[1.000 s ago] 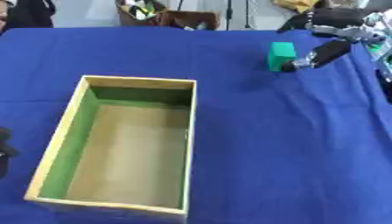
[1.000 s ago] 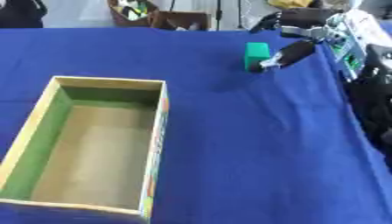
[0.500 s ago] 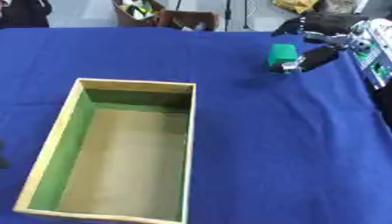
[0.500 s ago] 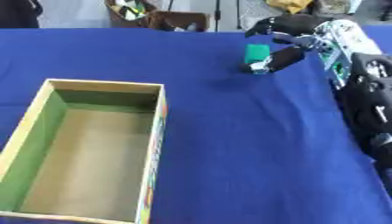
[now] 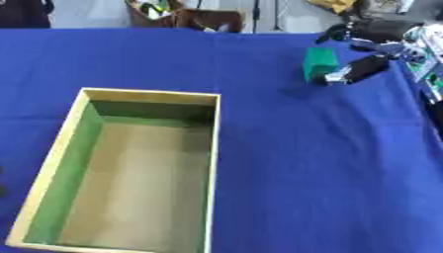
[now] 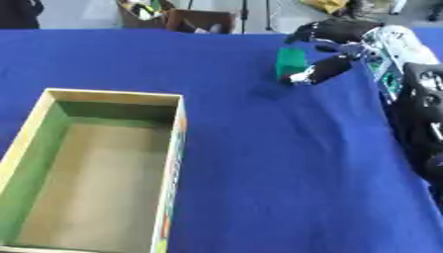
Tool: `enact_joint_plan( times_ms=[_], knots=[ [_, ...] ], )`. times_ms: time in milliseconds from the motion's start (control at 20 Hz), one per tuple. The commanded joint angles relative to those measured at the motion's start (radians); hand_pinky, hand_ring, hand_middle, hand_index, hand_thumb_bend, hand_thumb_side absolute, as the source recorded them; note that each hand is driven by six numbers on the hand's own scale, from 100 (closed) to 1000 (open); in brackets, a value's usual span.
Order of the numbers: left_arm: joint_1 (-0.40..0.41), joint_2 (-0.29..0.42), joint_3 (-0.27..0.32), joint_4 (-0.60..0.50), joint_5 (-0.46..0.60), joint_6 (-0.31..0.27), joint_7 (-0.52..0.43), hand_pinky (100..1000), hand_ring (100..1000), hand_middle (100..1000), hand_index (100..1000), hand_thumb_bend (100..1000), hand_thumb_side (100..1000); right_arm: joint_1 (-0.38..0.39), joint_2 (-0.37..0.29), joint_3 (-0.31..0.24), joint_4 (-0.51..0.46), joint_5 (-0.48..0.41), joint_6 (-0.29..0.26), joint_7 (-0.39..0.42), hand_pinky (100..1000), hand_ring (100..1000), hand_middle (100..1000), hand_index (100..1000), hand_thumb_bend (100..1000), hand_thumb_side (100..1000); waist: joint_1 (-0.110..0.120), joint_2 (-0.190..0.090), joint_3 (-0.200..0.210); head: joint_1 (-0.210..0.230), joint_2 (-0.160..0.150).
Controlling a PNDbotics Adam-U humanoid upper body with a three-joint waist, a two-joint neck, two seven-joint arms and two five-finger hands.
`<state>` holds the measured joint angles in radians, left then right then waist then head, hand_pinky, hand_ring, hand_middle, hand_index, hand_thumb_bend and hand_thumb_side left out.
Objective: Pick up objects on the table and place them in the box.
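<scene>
Near and left, the box (image 5: 138, 168) is being left empty on the blue desk (image 5: 329, 173). Far right, the green block (image 6: 290, 63) is resting on the desk by the right hand (image 6: 333, 49), thumb and fingers (image 6: 322, 70) open beside it; carrying over is judged outstanding.

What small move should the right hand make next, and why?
Probably close the fingers on the green block, to carry it afterwards to the open box. The right hand has fingers open beside the block, and nothing shows inside the box.
</scene>
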<state>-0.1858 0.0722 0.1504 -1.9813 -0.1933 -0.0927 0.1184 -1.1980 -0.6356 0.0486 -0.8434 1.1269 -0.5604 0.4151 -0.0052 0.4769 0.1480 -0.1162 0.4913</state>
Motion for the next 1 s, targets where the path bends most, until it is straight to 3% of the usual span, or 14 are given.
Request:
enact_joint_plan(
  times_ms=[50, 800, 900, 1000],
  knots=[
    [-0.008, 0.006, -0.009, -0.019, -0.006, -0.004, -0.005, 100, 356, 487, 486, 100, 908, -0.028, -0.042, -0.017, -0.007, 0.007, 0.008, 0.009, 874, 924, 866, 977, 484, 923, 0.0, -0.018, 0.003, -0.008, -0.018],
    [-0.018, 0.004, -0.013, -0.019, -0.013, -0.01, -0.012, 100, 357, 487, 485, 100, 911, -0.029, -0.053, -0.028, -0.002, 0.001, 0.043, -0.023, 865, 911, 821, 956, 382, 925, -0.004, 0.014, 0.019, -0.028, -0.045],
    [-0.017, 0.004, -0.013, -0.019, -0.015, -0.01, -0.012, 100, 357, 487, 486, 100, 911, -0.031, -0.054, -0.029, 0.0, -0.007, 0.041, -0.02, 867, 908, 793, 939, 310, 900, -0.004, 0.014, 0.017, -0.025, -0.04],
    [-0.015, 0.004, -0.012, -0.019, -0.017, -0.009, -0.012, 100, 357, 487, 486, 100, 911, -0.029, -0.062, -0.03, -0.001, -0.029, 0.032, -0.01, 870, 905, 771, 930, 100, 824, -0.004, 0.014, 0.014, -0.022, -0.034]
  ],
)
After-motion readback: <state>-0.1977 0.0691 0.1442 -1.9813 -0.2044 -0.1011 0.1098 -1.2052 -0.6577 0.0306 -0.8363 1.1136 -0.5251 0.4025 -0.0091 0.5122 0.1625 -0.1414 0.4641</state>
